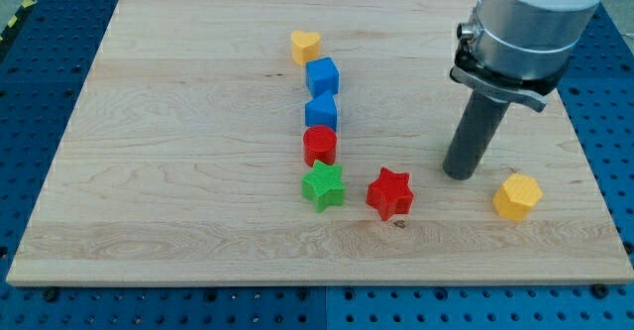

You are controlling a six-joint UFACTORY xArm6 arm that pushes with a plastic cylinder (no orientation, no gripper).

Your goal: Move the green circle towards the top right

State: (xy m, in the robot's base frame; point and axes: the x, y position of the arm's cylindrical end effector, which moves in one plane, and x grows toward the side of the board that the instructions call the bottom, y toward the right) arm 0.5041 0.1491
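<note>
No green circle shows in the camera view; the only green block I see is a green star near the board's middle bottom. My tip rests on the board, right of the red star and left of the yellow hexagon, touching neither. The green star lies well to the tip's left. The arm's grey body hides part of the board at the view's top right.
A column runs up from the green star: red circle, blue block, blue cube, yellow heart. The wooden board sits on a blue perforated table.
</note>
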